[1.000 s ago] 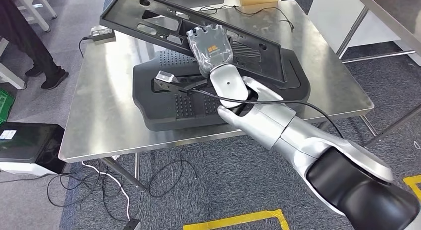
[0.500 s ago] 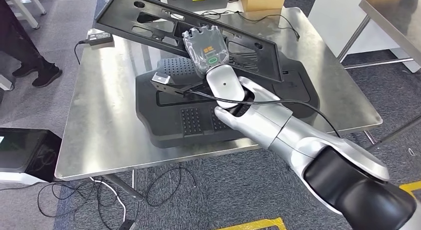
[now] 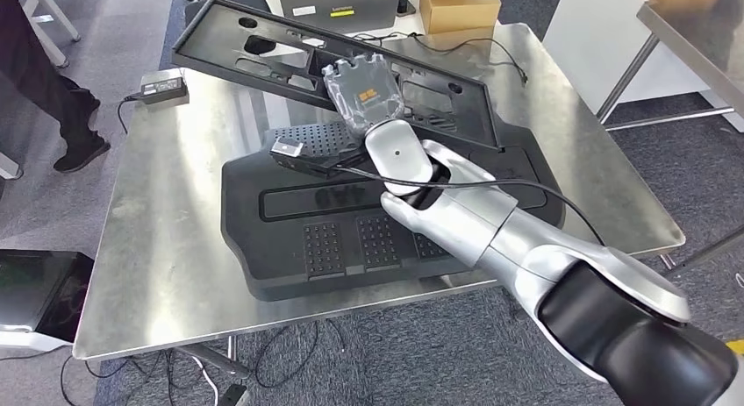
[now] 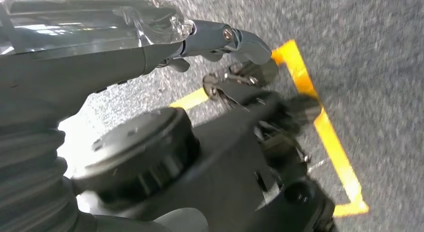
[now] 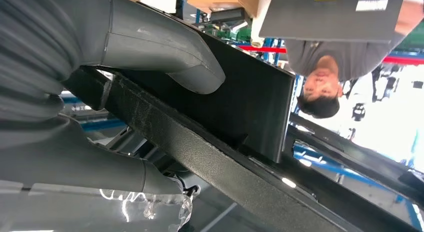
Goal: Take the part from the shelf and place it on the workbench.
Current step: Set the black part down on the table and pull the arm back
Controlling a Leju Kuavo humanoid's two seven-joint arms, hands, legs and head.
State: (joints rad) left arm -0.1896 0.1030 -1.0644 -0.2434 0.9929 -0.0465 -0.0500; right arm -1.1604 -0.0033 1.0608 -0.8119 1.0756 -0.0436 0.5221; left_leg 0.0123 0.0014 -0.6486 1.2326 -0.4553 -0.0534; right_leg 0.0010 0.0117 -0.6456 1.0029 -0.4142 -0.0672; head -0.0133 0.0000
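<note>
Above the steel workbench (image 3: 167,239), the right hand (image 3: 364,95) grips a long black panel (image 3: 263,51); next it likely lowers and lets go.

A large black moulded panel (image 3: 351,239) lies flat on the steel table (image 3: 167,248). Near the table's far left corner sits a grey power adapter (image 3: 164,87), its cable running off the edge. A cardboard box (image 3: 459,6) stands at the far edge. Yellow tape (image 4: 325,127) marks the grey floor.
</note>
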